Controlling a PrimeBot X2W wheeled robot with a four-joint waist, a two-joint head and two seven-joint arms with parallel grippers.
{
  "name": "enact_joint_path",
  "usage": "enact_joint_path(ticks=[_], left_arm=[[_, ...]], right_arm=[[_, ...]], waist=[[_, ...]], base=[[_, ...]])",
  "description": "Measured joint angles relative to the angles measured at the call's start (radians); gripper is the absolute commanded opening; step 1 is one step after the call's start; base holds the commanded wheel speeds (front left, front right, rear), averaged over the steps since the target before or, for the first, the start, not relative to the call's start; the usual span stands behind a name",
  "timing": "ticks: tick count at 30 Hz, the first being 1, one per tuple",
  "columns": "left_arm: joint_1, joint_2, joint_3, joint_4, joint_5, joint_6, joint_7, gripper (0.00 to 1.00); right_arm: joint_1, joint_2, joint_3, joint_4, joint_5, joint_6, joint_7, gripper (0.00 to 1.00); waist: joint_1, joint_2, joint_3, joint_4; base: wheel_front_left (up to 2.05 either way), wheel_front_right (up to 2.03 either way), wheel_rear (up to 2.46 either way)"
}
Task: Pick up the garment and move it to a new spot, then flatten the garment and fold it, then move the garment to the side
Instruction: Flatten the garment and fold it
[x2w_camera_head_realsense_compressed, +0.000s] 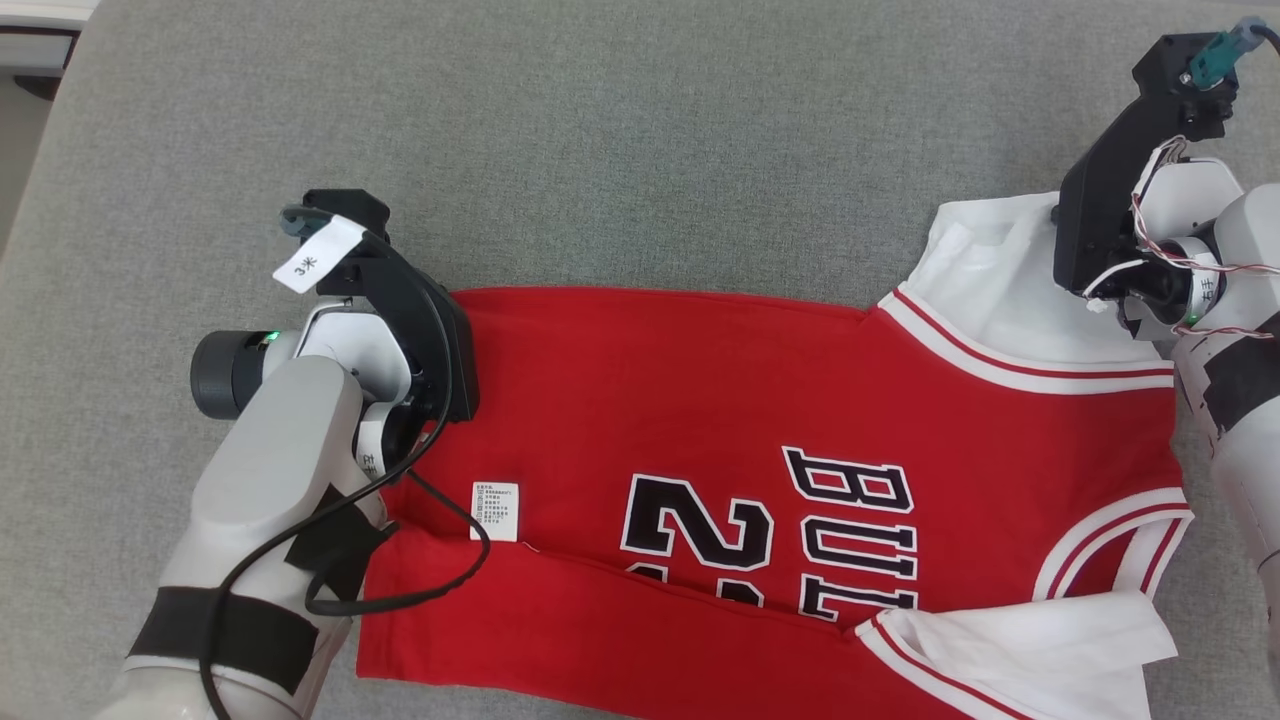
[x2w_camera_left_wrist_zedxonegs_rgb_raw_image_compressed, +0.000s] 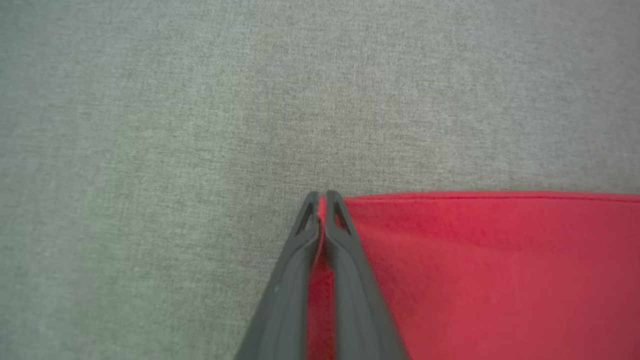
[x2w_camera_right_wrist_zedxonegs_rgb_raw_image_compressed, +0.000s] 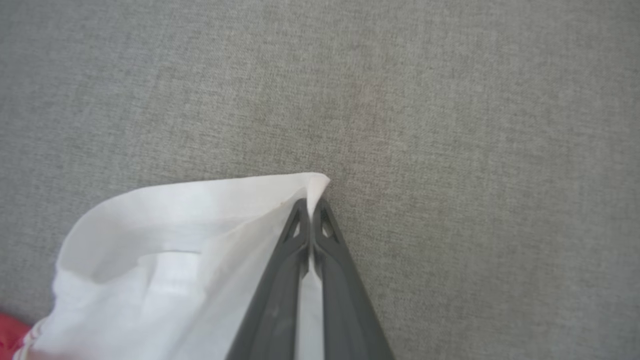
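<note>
The left jaws are clenched on the garment. In the left wrist view their two dark fingers (x2w_camera_left_wrist_zedxonegs_rgb_raw_image_compressed: 287, 280) meet at the tips with a sliver of red cloth pinched between them, right at a corner of the red hem. The right jaws are also clenched. Their two fingers (x2w_camera_right_wrist_zedxonegs_rgb_raw_image_compressed: 275, 300) pinch the edge of a white sleeve (x2w_camera_right_wrist_zedxonegs_rgb_raw_image_compressed: 165, 235), whose corner peeks out just past the tips.

There is one garment (x2w_camera_head_realsense_compressed: 700, 400), a red jersey with white trim, lying sideways on the worktop. Its hem is toward the robot's left and its shoulders toward the right. It has two white sleeves, the far one (x2w_camera_head_realsense_compressed: 990, 290) under the right wrist and the near one (x2w_camera_head_realsense_compressed: 1040, 650) at the lower right. Black letters and numerals edged in white (x2w_camera_head_realsense_compressed: 800, 530) run across it. The near long side is turned over onto the body and cuts across the lower part of that print. One small white care label (x2w_camera_head_realsense_compressed: 495, 511) shows on the red cloth.

The worktop (x2w_camera_head_realsense_compressed: 640, 130) is covered in plain grey woven fabric, and its rounded corner shows at the upper left. Beyond that corner are a strip of pale floor (x2w_camera_head_realsense_compressed: 15, 150) and the edge of some white furniture (x2w_camera_head_realsense_compressed: 35, 35).

From the head view, both wrist housings hide the jaws. The left arm (x2w_camera_head_realsense_compressed: 280, 450) carries one paper tag (x2w_camera_head_realsense_compressed: 315, 255), and one black cable (x2w_camera_head_realsense_compressed: 400, 595) from it loops over the hem end of the garment. Thin red and white wires (x2w_camera_head_realsense_compressed: 1160, 260) hang at the right arm (x2w_camera_head_realsense_compressed: 1240, 400).
</note>
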Motion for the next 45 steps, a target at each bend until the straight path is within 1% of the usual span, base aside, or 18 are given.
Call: enact_joint_path(ticks=[5, 12, 14, 15, 16, 19, 23, 25, 28, 37, 38, 40, 45], left_arm=[[-0.001, 0.001, 0.003, 0.011, -0.001, -0.008, -0.028, 0.00], [-0.004, 0.001, 0.007, 0.028, -0.007, -0.009, -0.087, 0.00], [-0.005, 0.000, 0.007, 0.032, -0.007, -0.017, -0.106, 0.00], [-0.005, 0.000, 0.007, 0.034, -0.007, -0.017, -0.116, 0.00], [-0.005, 0.001, 0.006, 0.036, -0.007, -0.022, -0.125, 0.00], [-0.002, 0.002, 0.010, 0.040, -0.010, -0.041, -0.155, 0.00], [0.015, 0.015, 0.010, 0.049, -0.011, -0.053, -0.196, 0.00], [0.037, 0.023, 0.009, 0.051, -0.015, -0.075, -0.216, 0.00], [0.077, 0.022, 0.004, 0.055, -0.017, -0.088, -0.239, 0.00], [0.165, 0.034, 0.001, 0.056, -0.019, -0.104, -0.295, 0.00], [0.176, 0.039, 0.001, 0.057, -0.019, -0.105, -0.300, 0.00], [0.196, 0.050, 0.002, 0.061, -0.021, -0.105, -0.311, 0.00], [0.250, 0.061, 0.004, 0.068, -0.028, -0.113, -0.326, 0.00]], right_arm=[[-0.005, 0.002, 0.002, 0.006, 0.000, 0.000, -0.027, 0.00], [-0.015, 0.006, -0.023, 0.006, 0.001, -0.001, -0.129, 0.00], [-0.013, 0.006, -0.029, 0.007, 0.001, 0.001, -0.160, 0.00], [-0.009, 0.006, -0.030, 0.006, 0.002, 0.007, -0.177, 0.00], [-0.001, 0.006, -0.030, 0.003, 0.002, 0.020, -0.194, 0.00], [0.030, 0.009, -0.037, -0.007, 0.016, 0.037, -0.246, 0.00], [0.103, 0.019, -0.039, -0.030, 0.032, 0.063, -0.296, 0.00], [0.149, 0.022, -0.037, -0.040, 0.039, 0.073, -0.318, 0.00], [0.224, 0.009, -0.012, -0.087, 0.039, 0.089, -0.354, 0.00], [0.441, -0.031, 0.064, -0.267, 0.035, 0.098, -0.452, 0.00], [0.467, -0.039, 0.083, -0.295, 0.035, 0.099, -0.460, 0.00], [0.517, -0.070, 0.160, -0.367, 0.034, 0.100, -0.474, 0.00], [0.614, -0.114, 0.201, -0.467, 0.054, 0.100, -0.498, 0.00]], waist=[[0.0000, 0.0000, -0.005, -0.006], [0.0000, 0.0000, -0.026, -0.017], [0.0000, 0.0000, -0.037, -0.019], [0.0001, 0.0000, -0.043, -0.020], [0.0000, 0.0000, -0.050, -0.021], [0.0000, -0.0001, -0.072, -0.025], [0.0000, 0.0000, -0.106, -0.032], [0.0000, 0.0000, -0.125, -0.037], [0.0000, 0.0000, -0.156, -0.045], [-0.0001, -0.0001, -0.241, -0.065], [-0.0002, -0.0001, -0.250, -0.068], [-0.0001, -0.0001, -0.266, -0.072], [-0.0002, -0.0001, -0.303, -0.086]], base=[[0.00, 0.00, 0.00], [0.00, 0.00, 0.00], [0.00, 0.00, 0.00], [0.00, 0.00, 0.00], [0.00, 0.00, 0.00], [0.00, 0.00, 0.00], [0.00, 0.00, 0.00], [0.00, 0.00, 0.00], [0.00, 0.00, 0.00], [0.00, 0.00, 0.00], [0.00, 0.00, 0.00], [0.00, 0.00, 0.00], [0.00, 0.00, 0.00]])
